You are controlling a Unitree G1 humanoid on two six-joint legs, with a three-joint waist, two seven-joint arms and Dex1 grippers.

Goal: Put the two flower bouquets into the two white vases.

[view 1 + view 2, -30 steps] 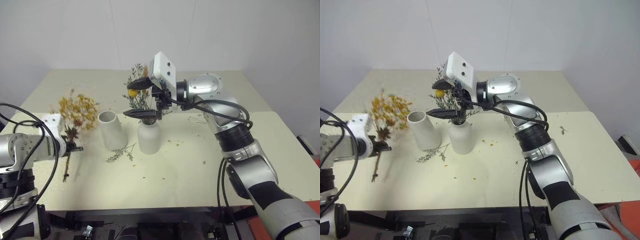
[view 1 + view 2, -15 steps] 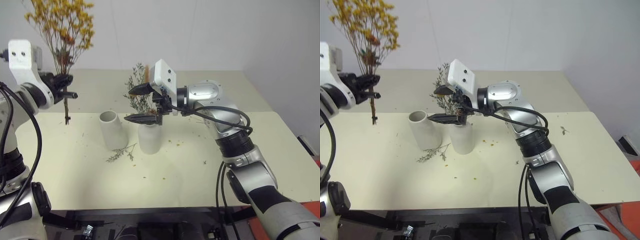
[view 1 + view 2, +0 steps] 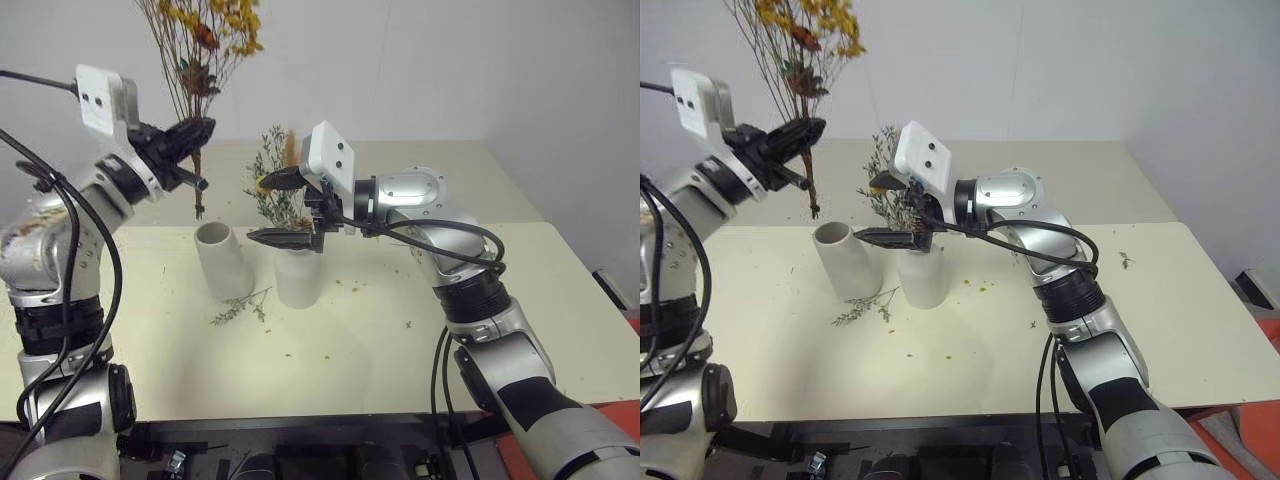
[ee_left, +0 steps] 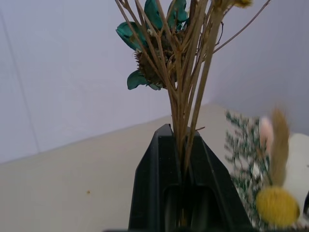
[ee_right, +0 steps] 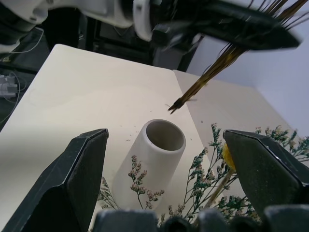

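Lifted up and to the right since earlier, left hand pinches yellow bouquet upright, stems over cylinder vase; right hand wide around grey-green bouquet in bottle vase

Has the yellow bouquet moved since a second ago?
Yes. The yellow bouquet, clamped in the left hand, rose off the table and moved right, toward the cylinder vase.

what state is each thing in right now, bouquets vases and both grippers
yellow bouquet: upright in the air, stem ends above the cylinder vase, not in it
grey-green bouquet: standing in the bottle vase
cylinder vase: upright, empty
bottle vase: upright, holds the grey-green bouquet
left gripper: shut on the yellow bouquet's stems
right gripper: open around the grey-green bouquet
loose sprig: lying on the table
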